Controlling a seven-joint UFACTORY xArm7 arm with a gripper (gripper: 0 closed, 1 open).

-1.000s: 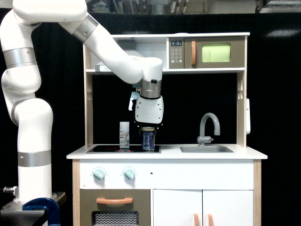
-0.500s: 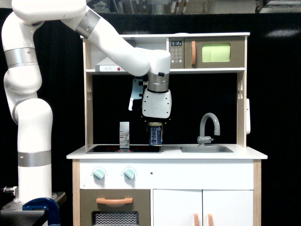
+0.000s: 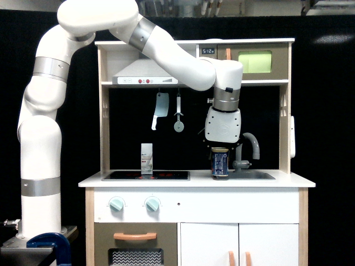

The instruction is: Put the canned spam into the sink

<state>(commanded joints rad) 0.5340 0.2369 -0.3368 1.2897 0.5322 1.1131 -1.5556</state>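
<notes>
The canned spam point(image 3: 220, 164), a small dark blue tin with a pale top and white label marks, hangs upright in my gripper point(image 3: 220, 151), which is shut on its top. It is held just above the counter at the left end of the grey sink point(image 3: 249, 175), close to the grey tap point(image 3: 249, 148). The tin's bottom looks level with the sink rim; I cannot tell whether it touches.
A slim white carton point(image 3: 146, 158) stands on the black hob point(image 3: 145, 175) at the exterior view's left. A toy cleaver point(image 3: 160, 110) and a utensil point(image 3: 178, 115) hang under the hood. The shelf with the microwave point(image 3: 252, 62) is above my wrist.
My arm has carried the tin from over the hob towards the exterior view's right, to the sink's left end. The carton has stayed put.
</notes>
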